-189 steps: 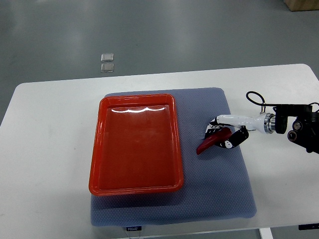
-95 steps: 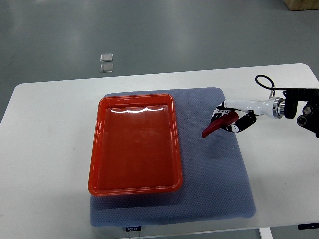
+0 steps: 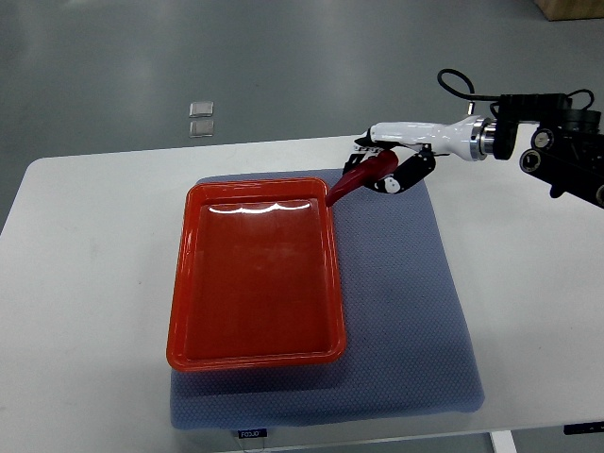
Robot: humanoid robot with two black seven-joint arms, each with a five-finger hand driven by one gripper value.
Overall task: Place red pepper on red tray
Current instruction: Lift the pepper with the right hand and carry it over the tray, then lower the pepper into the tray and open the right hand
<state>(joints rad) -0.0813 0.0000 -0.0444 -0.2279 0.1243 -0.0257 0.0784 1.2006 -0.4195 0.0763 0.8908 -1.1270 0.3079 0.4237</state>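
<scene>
My right hand (image 3: pixel 389 168) grips the red pepper (image 3: pixel 357 178) at the red tray (image 3: pixel 179 293)'s far right corner; I should carry it left over the middle before releasing

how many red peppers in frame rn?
1. The red pepper is held in the right hand, lifted near the far right corner of the red tray, its tip reaching the rim. The tray interior shows none, and none on the blue mat.

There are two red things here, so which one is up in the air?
The red pepper, long and thin, is held off the table in the right hand, near the far right corner of the red tray. The tray, wide and flat, lies on the grey mat.
</scene>
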